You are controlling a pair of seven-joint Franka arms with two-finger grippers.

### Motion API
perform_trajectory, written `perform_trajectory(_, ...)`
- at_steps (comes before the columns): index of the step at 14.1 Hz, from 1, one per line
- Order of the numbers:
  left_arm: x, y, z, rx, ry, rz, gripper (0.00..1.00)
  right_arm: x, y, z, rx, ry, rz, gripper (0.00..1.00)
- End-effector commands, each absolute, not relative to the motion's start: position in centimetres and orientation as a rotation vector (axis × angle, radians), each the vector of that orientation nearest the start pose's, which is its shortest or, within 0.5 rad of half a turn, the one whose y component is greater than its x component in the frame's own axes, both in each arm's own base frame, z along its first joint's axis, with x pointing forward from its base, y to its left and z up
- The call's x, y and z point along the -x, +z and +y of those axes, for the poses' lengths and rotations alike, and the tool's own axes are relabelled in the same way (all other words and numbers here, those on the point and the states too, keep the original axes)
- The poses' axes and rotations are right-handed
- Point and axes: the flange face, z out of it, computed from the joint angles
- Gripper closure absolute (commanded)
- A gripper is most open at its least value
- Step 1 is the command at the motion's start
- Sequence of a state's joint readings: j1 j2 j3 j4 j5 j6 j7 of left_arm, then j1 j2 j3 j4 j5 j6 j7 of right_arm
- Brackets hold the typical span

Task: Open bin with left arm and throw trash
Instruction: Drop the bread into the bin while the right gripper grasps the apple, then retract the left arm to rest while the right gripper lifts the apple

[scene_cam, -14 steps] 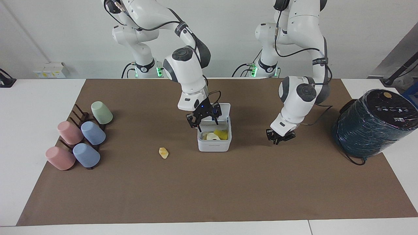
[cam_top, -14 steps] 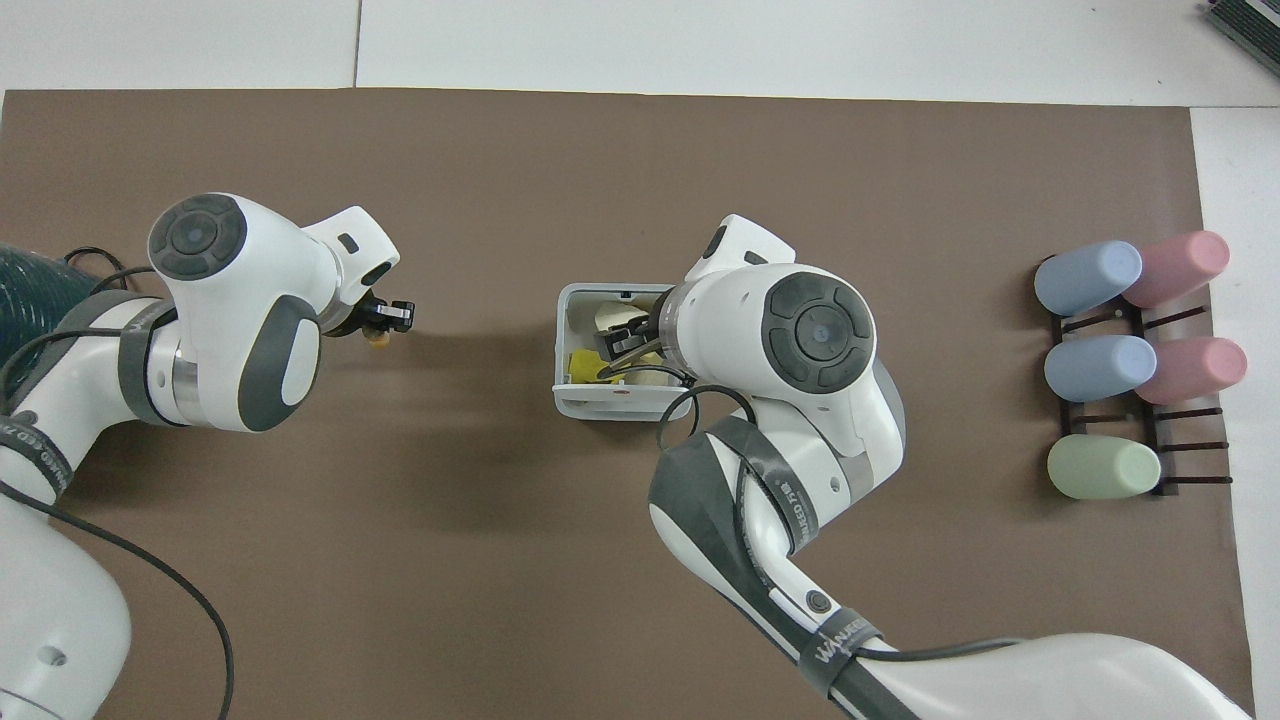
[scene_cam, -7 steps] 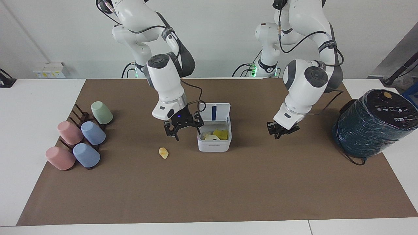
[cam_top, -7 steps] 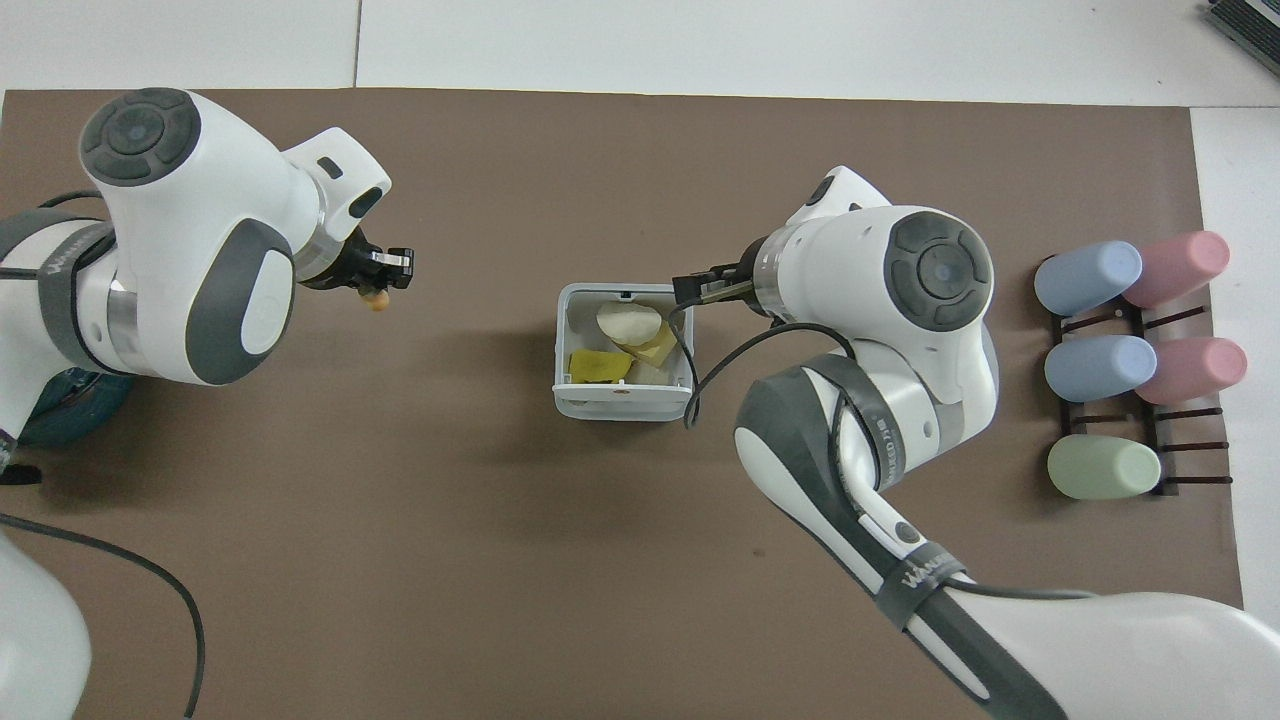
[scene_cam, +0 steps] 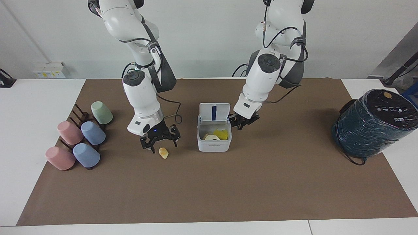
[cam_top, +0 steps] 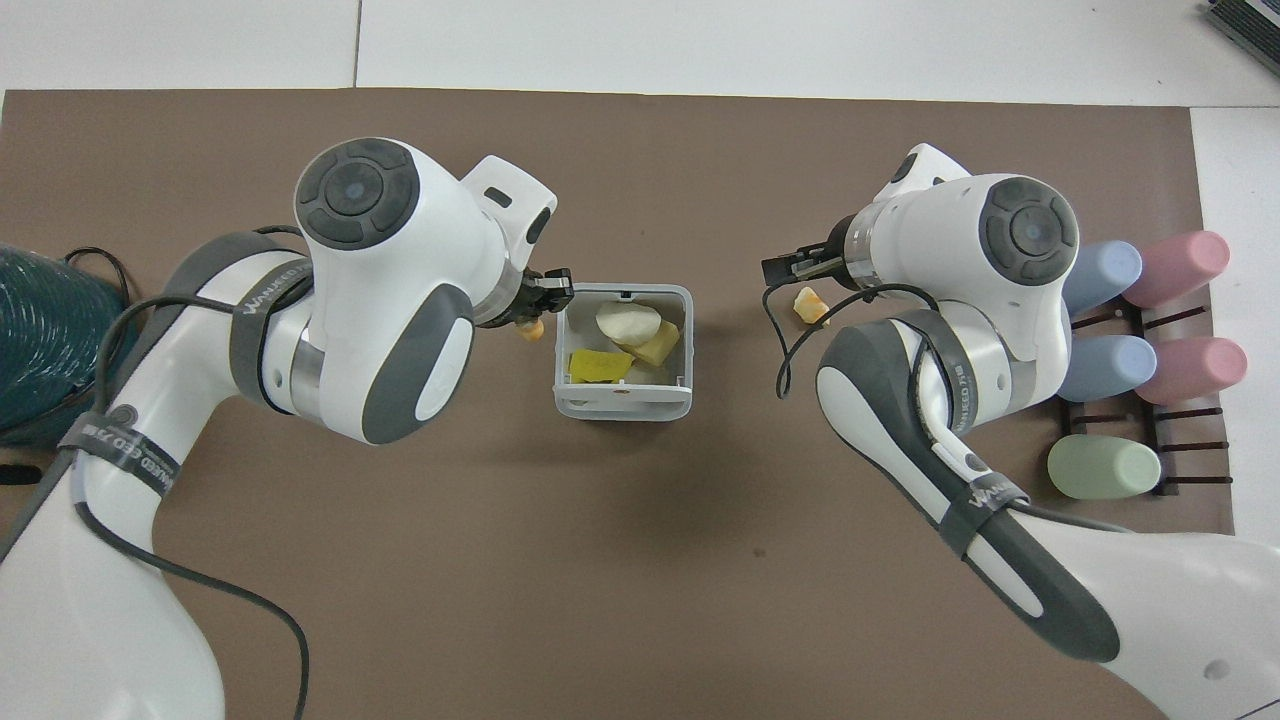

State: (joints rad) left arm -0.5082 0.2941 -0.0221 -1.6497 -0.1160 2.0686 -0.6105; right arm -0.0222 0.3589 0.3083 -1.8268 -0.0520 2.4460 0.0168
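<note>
The white bin (scene_cam: 214,146) stands mid-table, lid (scene_cam: 214,112) upright with its blue stripe showing. It also shows in the overhead view (cam_top: 620,405). A cream lump (cam_top: 627,322) and yellow pieces (cam_top: 600,364) lie inside. One yellow-orange lump (scene_cam: 163,152) lies on the mat beside the bin, toward the right arm's end, also seen from overhead (cam_top: 810,305). My right gripper (scene_cam: 160,145) is open, low over that lump. My left gripper (scene_cam: 241,125) is shut on a small orange lump (cam_top: 533,328), beside the bin's rim at the left arm's end.
A large dark teal cylinder (scene_cam: 372,124) lies at the left arm's end of the table. A dark rack with several pastel cups (scene_cam: 81,137) sits at the right arm's end. A brown mat (scene_cam: 209,189) covers the table.
My right gripper left the bin and moved toward the right arm's end, down over the loose lump. My left gripper carried its small lump from near the teal cylinder to the bin's side.
</note>
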Motion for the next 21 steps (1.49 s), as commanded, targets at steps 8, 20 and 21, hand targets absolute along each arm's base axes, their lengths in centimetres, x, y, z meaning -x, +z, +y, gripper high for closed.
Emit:
perform_trajectory(8,-55.0,45.9,-37.2,3.304,-0.054,-0.272,0.16,-62.3,29.0,14.3,2.982,-0.322,-0.585,0.16)
perform_trajectory(20,-60.7,58.4,-10.0,3.201,0.202,-0.157,0.16,-62.7,36.3,19.0,2.957,-0.506,-0.494,1.00)
perform_trajectory(21,-60.4,58.9,-7.6,3.185,0.219,-0.095,0.16,-62.7,37.5,20.6,2.939,-0.526,-0.450,1.00)
